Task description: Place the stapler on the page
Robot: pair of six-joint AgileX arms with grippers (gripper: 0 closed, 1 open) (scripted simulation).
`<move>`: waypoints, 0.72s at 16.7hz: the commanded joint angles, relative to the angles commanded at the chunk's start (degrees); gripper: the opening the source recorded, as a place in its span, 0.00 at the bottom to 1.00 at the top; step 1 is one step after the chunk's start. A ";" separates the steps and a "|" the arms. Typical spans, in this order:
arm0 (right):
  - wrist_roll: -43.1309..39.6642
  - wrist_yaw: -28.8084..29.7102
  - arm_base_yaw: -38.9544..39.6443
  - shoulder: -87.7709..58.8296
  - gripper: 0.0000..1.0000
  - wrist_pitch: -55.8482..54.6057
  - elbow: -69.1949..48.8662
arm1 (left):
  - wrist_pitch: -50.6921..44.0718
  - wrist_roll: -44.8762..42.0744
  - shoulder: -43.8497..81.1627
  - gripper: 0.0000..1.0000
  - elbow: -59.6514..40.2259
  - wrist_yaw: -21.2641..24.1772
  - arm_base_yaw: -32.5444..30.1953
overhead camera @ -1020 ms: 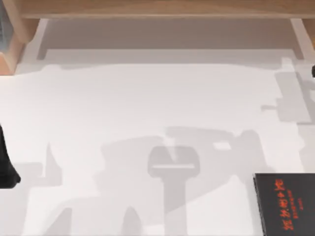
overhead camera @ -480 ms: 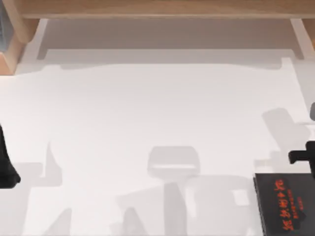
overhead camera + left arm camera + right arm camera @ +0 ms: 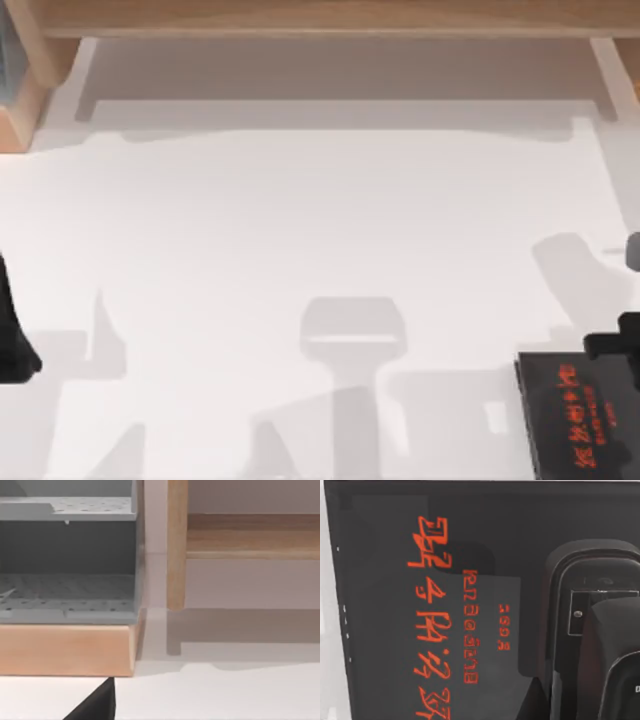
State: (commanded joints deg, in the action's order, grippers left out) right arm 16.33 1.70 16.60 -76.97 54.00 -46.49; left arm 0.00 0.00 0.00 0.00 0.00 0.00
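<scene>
**A:** Starting from the table's left edge, what is there?

**B:** Left gripper (image 3: 18, 350), parked low at that edge, well apart from everything in the task. Open or closed: cannot tell. Its wrist camera faces a grey perforated rack (image 3: 67, 587) on a wooden base (image 3: 67, 650). The white table (image 3: 300, 220) is bare across the middle, with only shadows on it. A wooden shelf (image 3: 320, 15) runs along the far side.

**A:** And to the right?

**B:** The page (image 3: 580, 420) lies flat at the near right corner, black and glossy with a thin pale edge. The right gripper (image 3: 618, 345) hangs at the page's far edge, close to the table's right side. Whether it grips anything, I cannot tell.

**A:** Stapler?

**B:** In the right wrist view, a glossy black rounded body (image 3: 590, 630) with a small inset plate and a screw sits over the page's black cover. It is probably the stapler, though it could be part of the gripper. I cannot tell if it touches the page or is held above it.

**A:** Progress, then?

**B:** Late, I judge. The carry looks done, since the arm is over the target. What is left is setting the stapler down squarely, letting go, and backing off.

**A:** Any writing?

**B:** Red characters on the cover, in three rows of stepped size: large brush-style glyphs, a medium row, and a short small row. I cannot read any of them, and the white lettering on the black body is cut off by the frame.
</scene>
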 joint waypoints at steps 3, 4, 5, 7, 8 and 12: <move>0.05 -0.05 -0.22 -0.61 0.00 -0.90 0.45 | 0.00 0.00 0.00 1.00 0.00 0.00 0.00; 0.04 -0.04 -0.19 -1.04 0.00 -2.03 1.13 | 0.00 0.00 0.00 1.00 0.00 0.00 0.00; 0.03 -0.03 -0.16 -1.55 0.00 -3.39 1.95 | 0.00 0.00 0.00 1.00 0.00 0.00 0.00; 0.02 -0.02 -0.09 -2.59 0.00 -6.14 3.60 | 0.00 0.00 0.00 1.00 0.00 0.00 0.00; 0.01 -0.01 -0.07 -2.99 0.00 -7.21 4.24 | 0.00 0.00 0.00 1.00 0.00 0.00 0.00; 0.00 -0.01 -0.05 -3.27 0.00 -7.96 4.70 | 0.00 0.00 0.00 1.00 0.00 0.00 0.00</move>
State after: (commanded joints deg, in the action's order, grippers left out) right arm 16.34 1.69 16.56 -80.24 46.03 -41.79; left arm 0.00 0.00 0.00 0.00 0.00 0.00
